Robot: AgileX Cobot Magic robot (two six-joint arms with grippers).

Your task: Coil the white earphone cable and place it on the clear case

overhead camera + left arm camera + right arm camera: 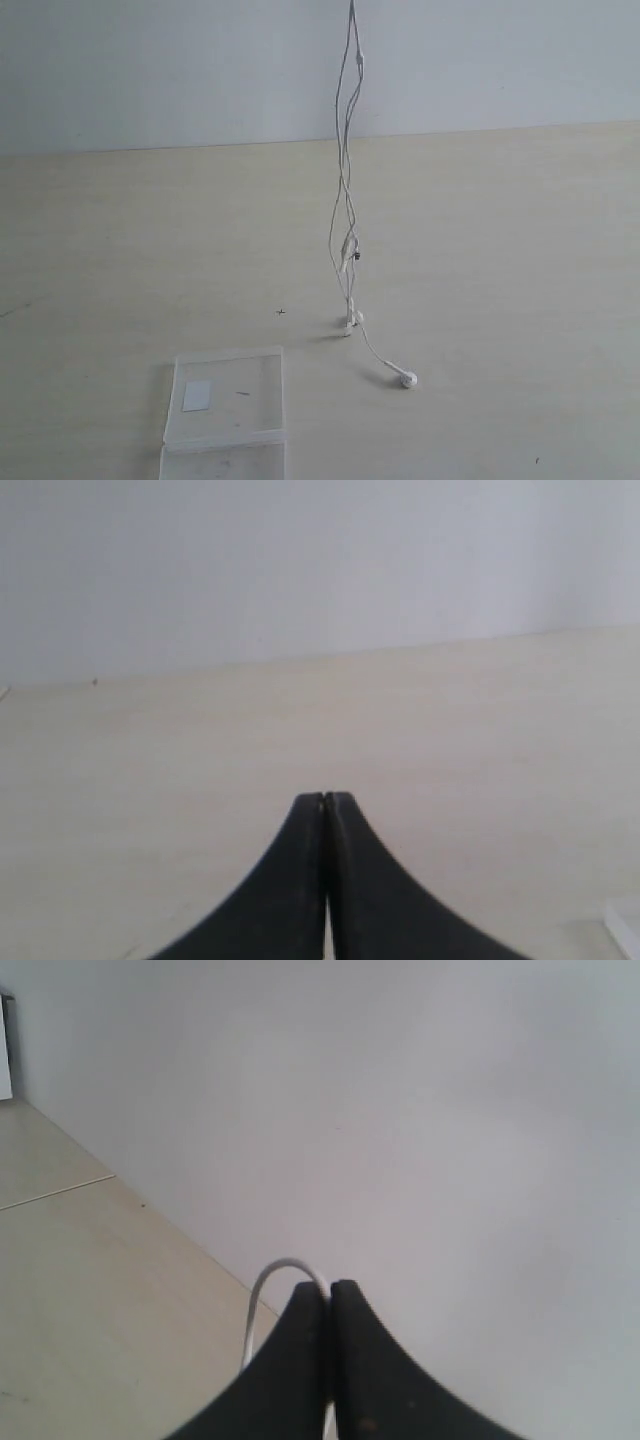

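The white earphone cable (345, 180) hangs in several strands from above the top edge of the exterior view down to the table. One earbud (407, 379) lies on the table and another (353, 319) touches it at the foot of the strands. My right gripper (329, 1288) is shut on the cable (262, 1290), a loop of which arcs out beside its tip; it is out of the exterior view. The clear case (226, 404) lies flat at the front left, a whitish label inside. My left gripper (326, 798) is shut with nothing in it, over bare table.
The table (520, 260) is pale wood and ends at a grey-white wall (180, 70) behind. A small dark speck (281, 312) lies on the table between the case and the cable.
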